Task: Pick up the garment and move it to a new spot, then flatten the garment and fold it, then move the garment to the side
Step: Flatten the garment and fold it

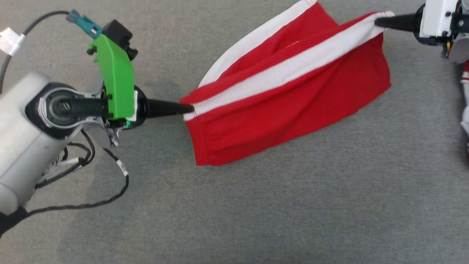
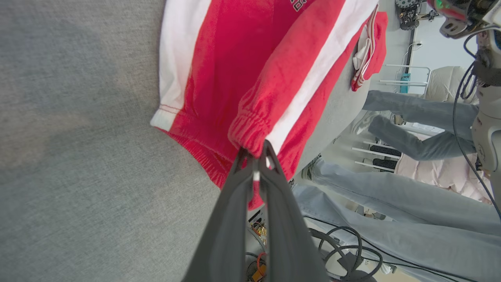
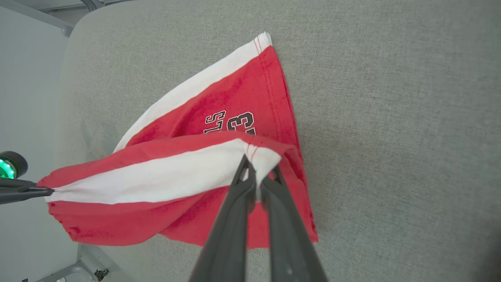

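You have the garment [image 1: 293,110] in the middle of the surface [image 1: 256,220], stretched between your two tools. Your left tool [image 1: 190,108] pinches its left end, nearer to you. Your right tool [image 1: 379,21] pinches its right end, farther from you, so the garment runs on a slant. Its top edge hangs in the air between the tools, and its bottom part rests on the surface. Past your right tool, at the right side of the surface, lies another piece of clothing [image 2: 377,47]. In the left wrist view, people's legs [image 2: 411,203] stand beyond the surface's edge.
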### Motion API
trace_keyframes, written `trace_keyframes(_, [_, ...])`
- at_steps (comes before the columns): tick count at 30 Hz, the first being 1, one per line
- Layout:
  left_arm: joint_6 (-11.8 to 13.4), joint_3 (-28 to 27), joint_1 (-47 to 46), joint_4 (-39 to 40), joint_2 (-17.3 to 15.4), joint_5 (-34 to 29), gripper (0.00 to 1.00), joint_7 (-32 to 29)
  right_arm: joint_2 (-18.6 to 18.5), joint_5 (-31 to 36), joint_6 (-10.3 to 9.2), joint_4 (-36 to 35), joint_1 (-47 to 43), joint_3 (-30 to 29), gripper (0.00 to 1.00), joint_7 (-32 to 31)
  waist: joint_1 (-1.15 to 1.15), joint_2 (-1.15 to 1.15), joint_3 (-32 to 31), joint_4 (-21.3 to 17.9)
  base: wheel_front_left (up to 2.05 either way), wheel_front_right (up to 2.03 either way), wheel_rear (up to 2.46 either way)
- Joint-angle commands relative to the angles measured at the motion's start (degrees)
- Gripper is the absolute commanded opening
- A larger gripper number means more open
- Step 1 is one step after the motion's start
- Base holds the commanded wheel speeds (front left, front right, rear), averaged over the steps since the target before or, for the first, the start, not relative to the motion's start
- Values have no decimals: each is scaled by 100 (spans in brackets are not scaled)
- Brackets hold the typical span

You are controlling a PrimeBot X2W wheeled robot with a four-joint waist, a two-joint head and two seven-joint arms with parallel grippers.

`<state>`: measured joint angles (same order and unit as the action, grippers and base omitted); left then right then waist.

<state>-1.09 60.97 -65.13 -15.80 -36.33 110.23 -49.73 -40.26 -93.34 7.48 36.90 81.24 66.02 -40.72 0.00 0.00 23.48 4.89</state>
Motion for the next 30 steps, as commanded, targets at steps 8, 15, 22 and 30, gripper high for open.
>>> trace_keyframes(8, [-192, -185, -444, -495, 367, -118, 0, 121, 193, 414, 3, 413, 548, -9, 0, 220, 0, 0, 914, 744, 0, 0, 0])
trace_keyframes(15, [-344, -207, -564, -852, 611, -209, 0, 140, 268, 584, 3, 502, 702, -47, 0, 535, 0, 0, 1133, 894, 0, 0, 0])
trace_keyframes(22, [-475, -230, -564, -1134, 691, -281, 0, 163, 236, 757, 3, 433, 675, -45, 0, 967, 0, 0, 1127, 884, 0, 0, 0])
trace_keyframes(30, [-559, -161, -485, -1403, 692, -510, 100, 239, 334, 685, 3, 553, 388, 6, 100, 1142, 0, 0, 844, 764, 0, 0, 0])
